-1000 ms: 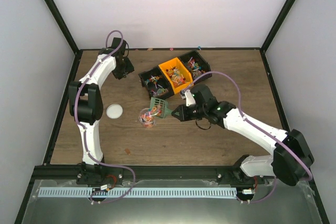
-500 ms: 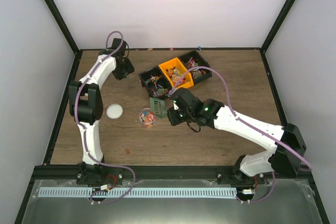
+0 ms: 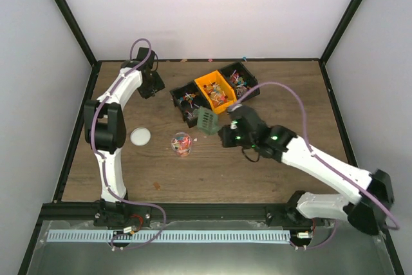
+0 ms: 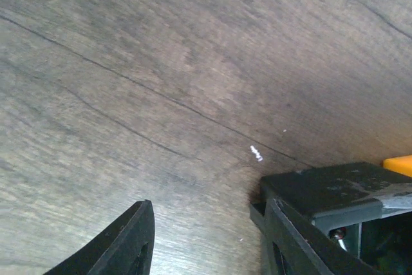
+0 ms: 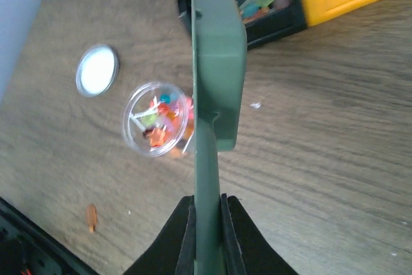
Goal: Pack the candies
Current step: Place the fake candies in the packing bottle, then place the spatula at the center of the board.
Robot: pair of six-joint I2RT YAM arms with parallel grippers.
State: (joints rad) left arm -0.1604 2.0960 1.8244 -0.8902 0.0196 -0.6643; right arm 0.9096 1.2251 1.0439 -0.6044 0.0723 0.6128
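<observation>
My right gripper [image 3: 224, 134] is shut on the handle of the green scoop [image 3: 207, 120]. It holds the scoop above the table, between the clear jar [image 3: 181, 143] and the bins. In the right wrist view the scoop [image 5: 217, 75] stands edge-on between my fingers [image 5: 183, 236], with the gripper [image 5: 207, 203] below it. The open jar [image 5: 158, 119] to its left holds several mixed-colour candies [image 5: 159, 115]. More candies lie in the black bin [image 3: 188, 102], the orange bin [image 3: 216, 91] and the far black bin [image 3: 239, 81]. My left gripper [image 3: 152, 84] is open and empty over bare wood, at the back left.
The jar's round lid [image 3: 140, 136] lies left of the jar, and also shows in the right wrist view [image 5: 97, 70]. One stray orange candy [image 5: 91, 217] lies on the table near the front edge. The left wrist view shows a black bin corner [image 4: 335, 191] by my right finger [image 4: 290, 243].
My right gripper has carried the scoop from over the jar up and to the right, towards the bins. The left arm has not moved.
</observation>
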